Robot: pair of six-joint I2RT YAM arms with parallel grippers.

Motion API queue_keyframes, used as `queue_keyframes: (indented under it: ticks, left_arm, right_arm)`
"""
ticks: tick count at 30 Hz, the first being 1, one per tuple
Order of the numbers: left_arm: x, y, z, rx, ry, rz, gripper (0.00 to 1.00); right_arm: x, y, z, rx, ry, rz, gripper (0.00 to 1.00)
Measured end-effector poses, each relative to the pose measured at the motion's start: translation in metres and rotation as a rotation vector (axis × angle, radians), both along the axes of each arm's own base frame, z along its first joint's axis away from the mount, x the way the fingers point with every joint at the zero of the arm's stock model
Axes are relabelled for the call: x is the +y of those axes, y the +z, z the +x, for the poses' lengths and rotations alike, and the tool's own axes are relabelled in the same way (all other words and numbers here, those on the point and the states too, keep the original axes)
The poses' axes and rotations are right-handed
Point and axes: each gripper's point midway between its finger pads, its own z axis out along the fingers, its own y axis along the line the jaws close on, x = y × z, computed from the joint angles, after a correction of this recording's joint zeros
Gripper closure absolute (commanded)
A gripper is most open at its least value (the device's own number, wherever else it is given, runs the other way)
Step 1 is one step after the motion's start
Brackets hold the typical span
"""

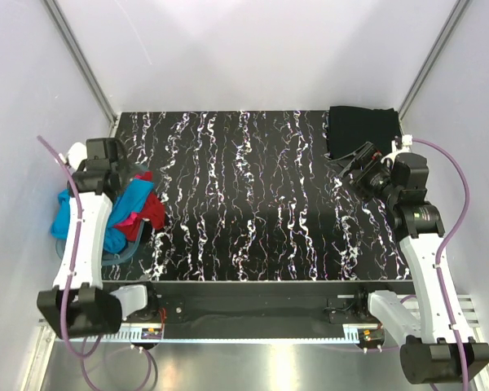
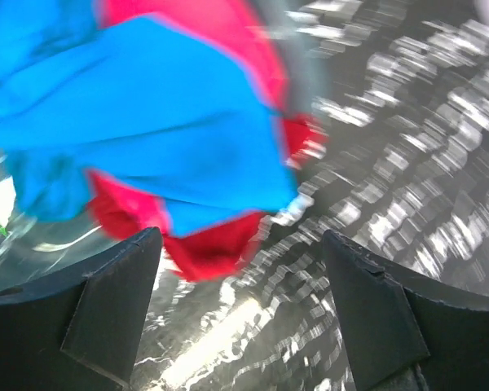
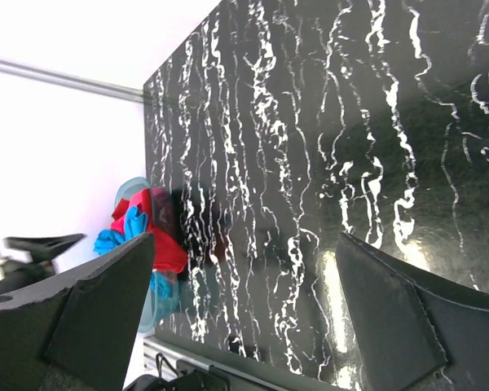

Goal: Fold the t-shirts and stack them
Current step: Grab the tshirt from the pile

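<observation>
A turquoise-blue t-shirt and a red or magenta one lie crumpled together in a translucent tub at the table's left edge. The left wrist view shows the blue shirt over the red one. A black t-shirt lies folded at the far right corner. My left gripper hangs over the pile, open and empty. My right gripper is open and empty just in front of the black shirt.
The pale-blue tub overhangs the left edge of the black marbled table. White walls enclose the table on three sides. A metal rail runs along the near edge between the arm bases.
</observation>
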Motion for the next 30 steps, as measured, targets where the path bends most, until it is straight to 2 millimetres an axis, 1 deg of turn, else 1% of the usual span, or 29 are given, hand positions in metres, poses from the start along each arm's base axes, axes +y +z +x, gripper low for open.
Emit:
queue_keyframes:
  ticks: [3, 5, 7, 9, 12, 14, 16, 17, 18, 19, 21, 22, 25, 28, 29, 30]
  left_arm:
    - [0.022, -0.034, -0.015, 0.116, 0.146, -0.042, 0.14]
    - [0.029, -0.057, -0.023, 0.189, 0.209, -0.067, 0.11]
    - [0.034, -0.073, -0.024, 0.238, 0.243, -0.084, 0.10]
    - [0.038, -0.085, -0.016, 0.258, 0.255, -0.095, 0.11]
    - [0.044, -0.092, -0.001, 0.263, 0.254, -0.092, 0.13]
    - [0.047, -0.091, 0.008, 0.248, 0.251, -0.083, 0.15]
    - [0.049, -0.089, 0.013, 0.228, 0.253, -0.075, 0.16]
    - [0.050, -0.087, 0.015, 0.221, 0.254, -0.073, 0.18]
    - [0.051, -0.086, 0.017, 0.211, 0.254, -0.072, 0.23]
    - [0.051, -0.086, 0.019, 0.205, 0.251, -0.072, 0.26]
    - [0.052, -0.086, 0.024, 0.192, 0.242, -0.069, 0.29]
    - [0.052, -0.088, 0.028, 0.189, 0.236, -0.070, 0.38]
    - [0.052, -0.097, 0.035, 0.203, 0.214, -0.071, 0.51]
    - [0.053, -0.105, 0.038, 0.227, 0.191, -0.062, 0.57]
    - [0.053, -0.108, 0.039, 0.235, 0.185, -0.058, 0.61]
    - [0.054, -0.110, 0.039, 0.243, 0.176, -0.053, 0.68]
  right_arm:
    - [0.007, 0.002, -0.002, -0.005, 0.025, 0.014, 0.00]
    - [0.011, 0.004, -0.003, -0.006, 0.044, 0.021, 0.00]
    - [0.015, 0.004, -0.004, -0.005, 0.059, 0.028, 0.00]
    - [0.017, 0.004, -0.005, -0.003, 0.069, 0.033, 0.00]
    - [0.019, 0.005, -0.005, -0.003, 0.073, 0.037, 0.00]
    - [0.019, 0.005, -0.005, -0.002, 0.073, 0.040, 0.00]
    - [0.019, 0.005, -0.005, -0.002, 0.073, 0.041, 0.00]
    - [0.019, 0.005, -0.005, -0.002, 0.073, 0.041, 0.00]
    - [0.019, 0.005, -0.005, -0.001, 0.073, 0.042, 0.01]
    - [0.019, 0.005, -0.005, -0.001, 0.072, 0.044, 0.00]
    - [0.020, 0.005, -0.005, 0.000, 0.072, 0.045, 0.00]
    - [0.020, 0.005, -0.005, 0.001, 0.071, 0.047, 0.00]
    - [0.020, 0.005, -0.005, 0.001, 0.071, 0.047, 0.00]
    - [0.020, 0.005, -0.005, 0.001, 0.071, 0.049, 0.00]
    - [0.020, 0.005, -0.005, 0.002, 0.070, 0.050, 0.00]
    - [0.020, 0.006, -0.005, 0.002, 0.070, 0.050, 0.00]
